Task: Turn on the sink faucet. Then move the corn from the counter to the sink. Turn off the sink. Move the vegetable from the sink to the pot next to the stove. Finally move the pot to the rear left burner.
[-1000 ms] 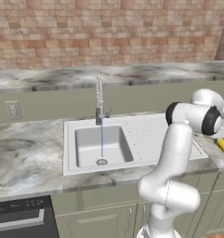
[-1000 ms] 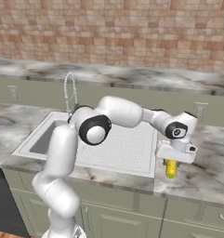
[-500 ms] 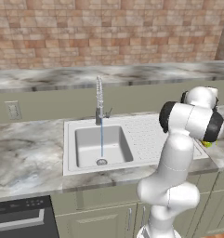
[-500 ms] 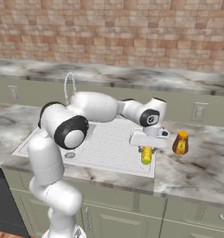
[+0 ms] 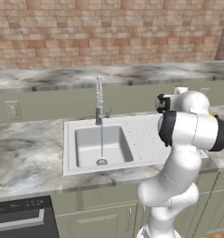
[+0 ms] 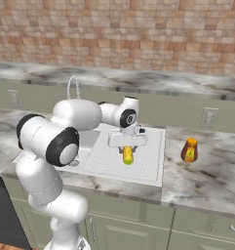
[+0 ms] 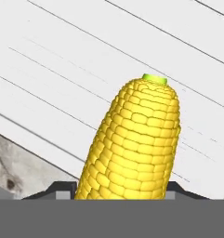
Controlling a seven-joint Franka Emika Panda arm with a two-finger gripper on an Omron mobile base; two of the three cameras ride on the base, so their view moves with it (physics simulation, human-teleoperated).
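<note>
- Pincer (image 6: pixel 128 150) clenched on the corn (image 6: pixel 128 156), cob hanging below the hand over the ribbed drainboard (image 6: pixel 147 155) to the right of the basin.
- From the hand camera, corn (image 7: pixel 134 144) rising straight out from between the fingers, green stub end pointing away, white ridged drainboard behind it.
- Held by its near end; most of the cob's length sticking out past the grip.
- Step in hand, by judgement: carrying the cob across to the basin (image 5: pixel 103 144), faucet stream (image 5: pixel 102 142) running into it.
- To do it well: keep the clench firm, since a rounded, bumpy cob gripped at one end could pivot or slip.
- Carry high enough to clear the drainboard ridges and the basin's edge, then lower inside the basin before letting go.
- Aim for the bare floor of the basin, away from the faucet (image 5: pixel 99 100) neck, so the wrist does not knock the spout or its lever.
- Farther right on the counter (image 6: pixel 206 171), an orange jar (image 6: pixel 189 150) standing well apart from the corn; no part in this step.
</note>
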